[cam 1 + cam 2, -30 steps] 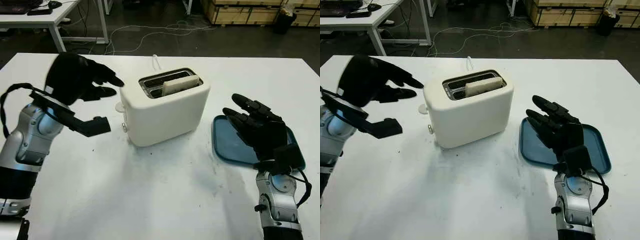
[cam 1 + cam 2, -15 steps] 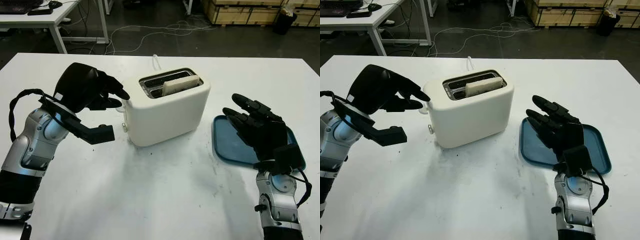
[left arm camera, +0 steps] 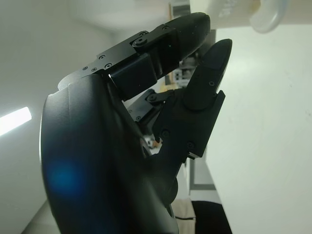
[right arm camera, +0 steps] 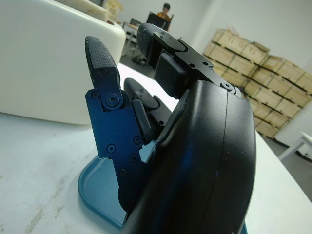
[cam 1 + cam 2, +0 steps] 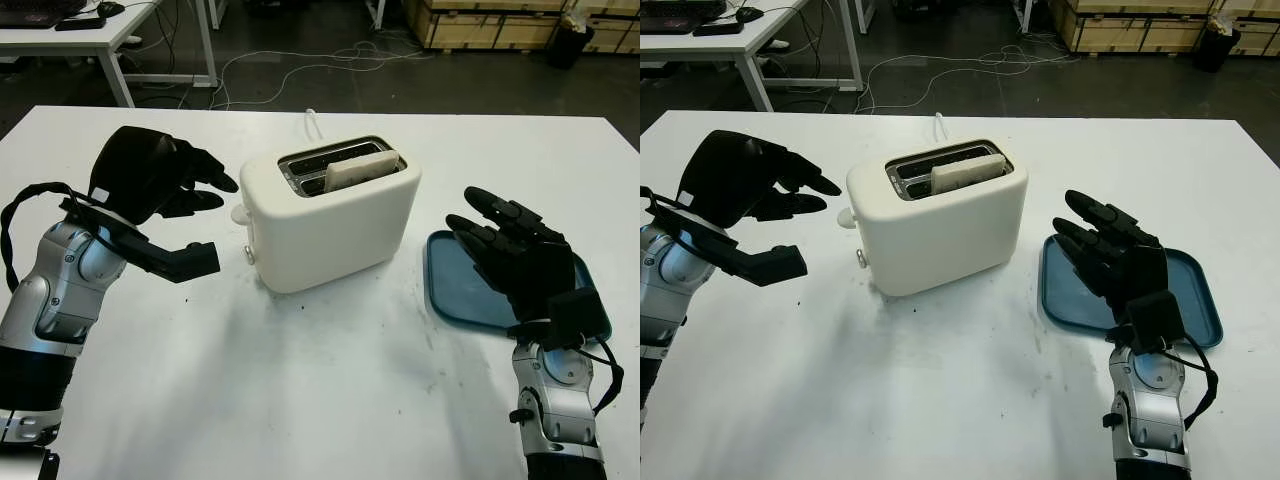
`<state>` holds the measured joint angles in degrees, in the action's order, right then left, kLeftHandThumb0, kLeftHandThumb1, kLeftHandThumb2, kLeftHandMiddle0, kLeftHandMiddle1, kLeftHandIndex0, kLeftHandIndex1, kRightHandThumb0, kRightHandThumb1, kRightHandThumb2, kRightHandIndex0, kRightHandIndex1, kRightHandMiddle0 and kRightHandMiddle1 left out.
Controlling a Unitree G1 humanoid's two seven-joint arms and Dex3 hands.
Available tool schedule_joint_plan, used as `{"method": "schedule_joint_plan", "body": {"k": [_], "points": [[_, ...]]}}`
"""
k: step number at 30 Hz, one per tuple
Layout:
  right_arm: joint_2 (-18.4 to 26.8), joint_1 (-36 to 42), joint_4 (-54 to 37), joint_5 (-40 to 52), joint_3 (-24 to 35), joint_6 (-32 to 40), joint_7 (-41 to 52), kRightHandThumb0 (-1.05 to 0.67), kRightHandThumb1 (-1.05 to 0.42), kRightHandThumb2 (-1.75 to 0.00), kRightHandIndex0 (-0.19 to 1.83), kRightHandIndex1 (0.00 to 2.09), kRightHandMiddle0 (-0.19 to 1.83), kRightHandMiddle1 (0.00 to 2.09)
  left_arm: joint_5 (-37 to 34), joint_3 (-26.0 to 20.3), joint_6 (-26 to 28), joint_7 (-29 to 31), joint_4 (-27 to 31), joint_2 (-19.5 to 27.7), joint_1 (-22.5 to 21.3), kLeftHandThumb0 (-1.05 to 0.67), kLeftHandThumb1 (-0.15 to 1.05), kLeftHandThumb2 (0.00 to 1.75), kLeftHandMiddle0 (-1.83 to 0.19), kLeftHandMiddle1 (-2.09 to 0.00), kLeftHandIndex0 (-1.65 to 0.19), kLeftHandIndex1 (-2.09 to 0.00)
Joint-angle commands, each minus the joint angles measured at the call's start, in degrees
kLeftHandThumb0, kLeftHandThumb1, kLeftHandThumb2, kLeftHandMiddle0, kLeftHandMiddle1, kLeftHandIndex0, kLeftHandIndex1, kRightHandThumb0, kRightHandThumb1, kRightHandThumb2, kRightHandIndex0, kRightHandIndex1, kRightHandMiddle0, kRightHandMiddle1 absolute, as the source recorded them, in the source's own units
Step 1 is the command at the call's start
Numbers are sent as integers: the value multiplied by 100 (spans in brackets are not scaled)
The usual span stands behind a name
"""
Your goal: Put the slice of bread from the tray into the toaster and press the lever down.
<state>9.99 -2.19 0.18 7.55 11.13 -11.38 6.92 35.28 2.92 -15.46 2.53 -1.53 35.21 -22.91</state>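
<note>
The white toaster (image 5: 335,215) stands mid-table with the pale slice of bread (image 5: 360,168) sticking up out of its near slot. Its white lever knob (image 5: 240,213) juts from the toaster's left end, high up. My left hand (image 5: 208,200) hovers open just left of that knob, fingertips pointing at it with a small gap between; the knob (image 3: 265,14) also appears beyond the fingers (image 3: 204,92) in the left wrist view. Over the left part of the blue tray (image 5: 455,295), my right hand (image 5: 500,240) is held open and holds nothing.
The toaster's white cord (image 5: 312,122) trails off behind it. The tray's rim (image 4: 97,190) lies under the right hand, with the toaster's side (image 4: 44,63) close by. Bare white table spreads in front. Desks, cables and stacked crates lie beyond the far edge.
My left hand first reached in to the toaster's left end, covering the lever knob, then drew back a little to the left. The knob and bread sit as before. The right hand stayed put.
</note>
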Motion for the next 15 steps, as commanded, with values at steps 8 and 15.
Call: {"method": "schedule_joint_plan", "body": {"k": [8,15], "points": [[12,-33,50,23,32,-102,26,-45,-85,0,88,0,80,0,-19,66,84,7,-56,-148,-67,-17,74,0,-108,-95,-136,-1],[4,-28,39,13,36,-95,7,-45,-85,0,88,0,80,0,-62,186,-5,41,-132,-252,-85,-15,73,0,-107,-97,-136,-1]]}}
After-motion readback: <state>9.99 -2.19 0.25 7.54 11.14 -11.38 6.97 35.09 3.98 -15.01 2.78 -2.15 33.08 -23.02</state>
